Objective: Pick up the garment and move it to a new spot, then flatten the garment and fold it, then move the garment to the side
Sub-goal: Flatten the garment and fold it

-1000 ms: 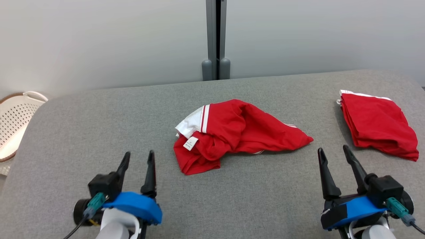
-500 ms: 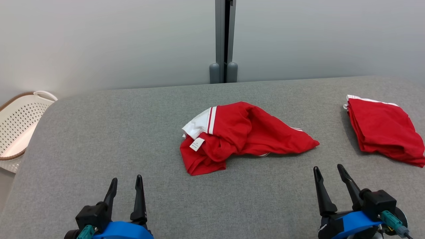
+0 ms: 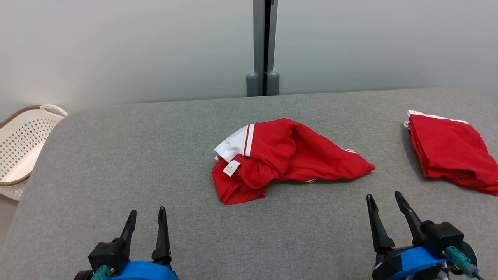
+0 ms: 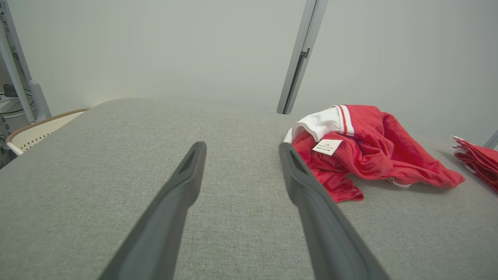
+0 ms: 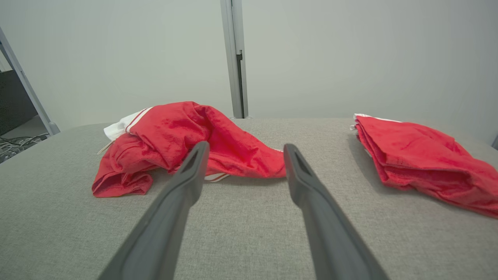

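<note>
Parked low at the near edge of the grey counter, left end effector and right end effector both spread wide and empty, apparently set for a two-armed reach. Crumpled mid-counter just beyond, the red garment, white trim and label up, yet to be lifted, flattened and folded. Farther right, a folded red pile, perhaps marking the set-aside spot.
</note>
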`<state>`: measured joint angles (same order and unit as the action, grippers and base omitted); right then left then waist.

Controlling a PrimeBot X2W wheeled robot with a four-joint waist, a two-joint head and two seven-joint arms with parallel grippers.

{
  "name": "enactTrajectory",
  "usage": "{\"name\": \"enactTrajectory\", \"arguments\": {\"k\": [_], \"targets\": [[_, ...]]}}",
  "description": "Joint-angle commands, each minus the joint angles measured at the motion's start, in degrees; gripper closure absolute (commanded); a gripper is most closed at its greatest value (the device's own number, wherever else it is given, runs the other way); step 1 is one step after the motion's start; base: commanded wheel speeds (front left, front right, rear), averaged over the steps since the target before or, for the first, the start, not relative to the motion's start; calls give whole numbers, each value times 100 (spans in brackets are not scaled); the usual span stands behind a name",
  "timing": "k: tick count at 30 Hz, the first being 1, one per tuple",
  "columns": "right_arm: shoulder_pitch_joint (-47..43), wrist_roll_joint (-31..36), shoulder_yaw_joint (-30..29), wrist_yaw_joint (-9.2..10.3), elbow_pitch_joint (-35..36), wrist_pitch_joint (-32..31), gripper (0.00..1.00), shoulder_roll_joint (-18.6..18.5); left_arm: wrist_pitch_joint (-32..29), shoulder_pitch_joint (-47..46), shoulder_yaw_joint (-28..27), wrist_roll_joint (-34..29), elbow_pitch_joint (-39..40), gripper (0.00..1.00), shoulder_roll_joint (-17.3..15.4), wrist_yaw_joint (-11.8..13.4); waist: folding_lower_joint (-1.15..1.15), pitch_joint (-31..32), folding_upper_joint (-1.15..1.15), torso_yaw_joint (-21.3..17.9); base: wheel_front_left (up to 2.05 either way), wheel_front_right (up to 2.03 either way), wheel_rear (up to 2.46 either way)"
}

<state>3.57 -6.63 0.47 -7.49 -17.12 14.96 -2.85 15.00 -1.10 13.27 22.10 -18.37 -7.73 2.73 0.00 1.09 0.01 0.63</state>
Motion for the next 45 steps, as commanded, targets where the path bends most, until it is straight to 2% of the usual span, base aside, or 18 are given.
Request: {"name": "enactTrajectory", "arguments": {"k": [1, 13, 21, 26, 30, 38, 45], "targets": [[21, 12, -2, -1, 30, 33, 0, -8, 26, 46, -37, -34, -7, 0, -17, 17, 0, -3, -1, -7, 0, 0, 0], [64, 38, -26, -1, 79, 33, 0, -8, -19, -166, 81, -105, 31, 0, 18, -24, 0, -170, -1, -85, 0, 0, 0], [252, 71, 19, -1, 109, 33, 0, -8, -485, -1045, 612, -143, -126, 0, 228, -361, 0, -501, -1, -276, 0, 0, 0], [373, 81, 37, -1, 103, 33, 0, -8, -856, -1665, 930, 55, -487, 0, 388, -558, 0, -724, -1, -487, 0, 0, 0], [442, 69, 68, -1, 122, 33, 0, -8, -976, -2083, 1080, 115, -916, 0, 436, -530, 0, -912, -1, -685, 0, 0, 0], [588, 17, 114, -1, 158, 33, 0, -8, -1022, -2720, 993, 511, -1851, 0, 472, -504, 0, -1268, -1, -1044, 0, 0, 0], [676, -34, 132, -1, 173, 33, 0, -7, -733, -3149, 792, 886, -2244, 0, 481, -544, 0, -1425, -1, -1197, 0, 0, 0]]}}
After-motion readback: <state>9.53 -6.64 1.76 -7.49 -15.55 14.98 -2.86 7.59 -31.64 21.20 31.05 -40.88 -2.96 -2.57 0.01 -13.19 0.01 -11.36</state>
